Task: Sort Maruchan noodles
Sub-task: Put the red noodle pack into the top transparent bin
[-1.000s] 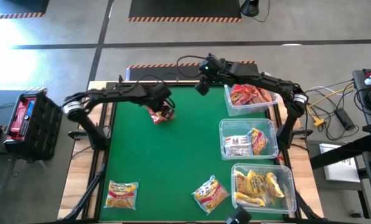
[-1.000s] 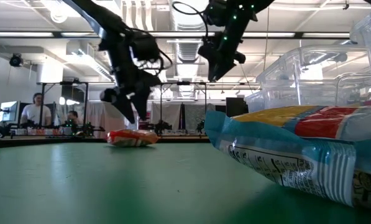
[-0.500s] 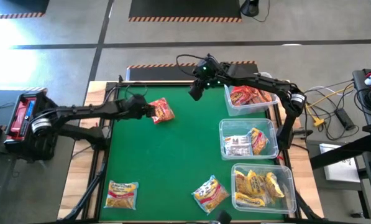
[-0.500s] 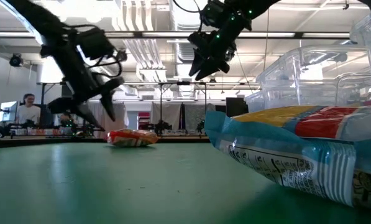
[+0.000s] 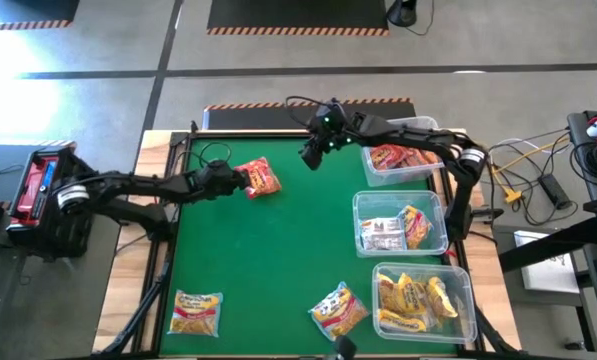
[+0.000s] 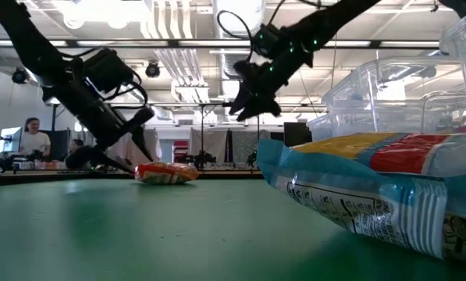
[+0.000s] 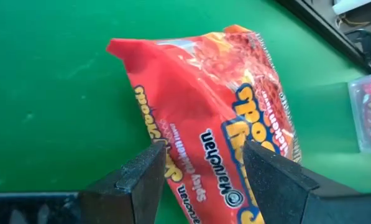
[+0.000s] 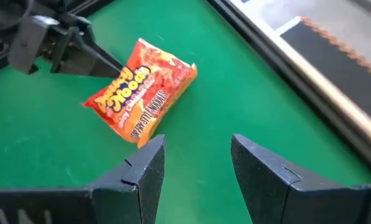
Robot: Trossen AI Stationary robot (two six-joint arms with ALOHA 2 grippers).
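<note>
Where red packet (image 5: 260, 178) lies, three bins (image 5: 402, 158) close together.

Green table mat (image 5: 268, 260) fills my workspace, wooden edge strip (image 5: 158, 140) showing at 10 o'clock corner. Three clear bins (image 5: 403, 160) (image 5: 400, 222) (image 5: 425, 298) line up along my 3 o'clock side, running 1 to 5 o'clock, near one another. Off table at 9 o'clock, black crate with red box (image 5: 40, 185) on floor. At 3 o'clock beyond table, tangle of cables (image 5: 533, 175). Hazard-striped floor tape (image 5: 298, 30) at 12 o'clock. Low view: person (image 6: 34, 139) seated far back in room.
</note>
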